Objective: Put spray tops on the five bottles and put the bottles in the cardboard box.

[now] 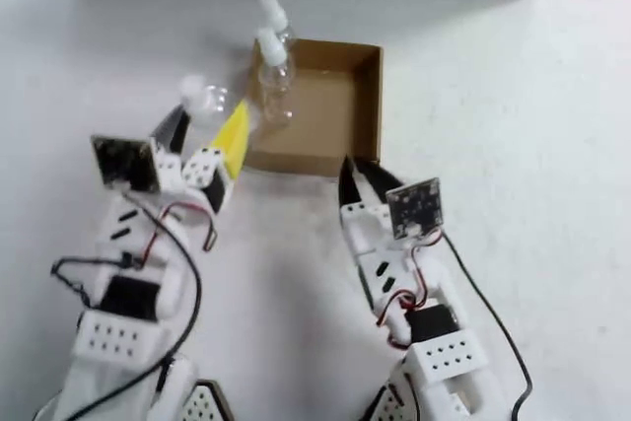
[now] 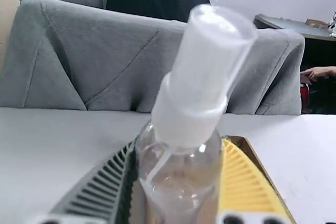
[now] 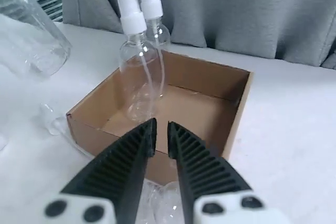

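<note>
My left gripper is shut on a clear bottle that carries a white spray top; the bottle stands upright between the grey and yellow fingers, just left of the cardboard box. Two more clear bottles with spray tops stand upright in the box's far left corner. Just outside the box's near wall is my right gripper. Its black fingers are shut to a thin slit, with nothing between the tips.
A small clear piece lies on the white table by the box's left wall. Something clear lies under my right gripper. A grey sofa runs behind the table's far edge. To the right of the box the table is open.
</note>
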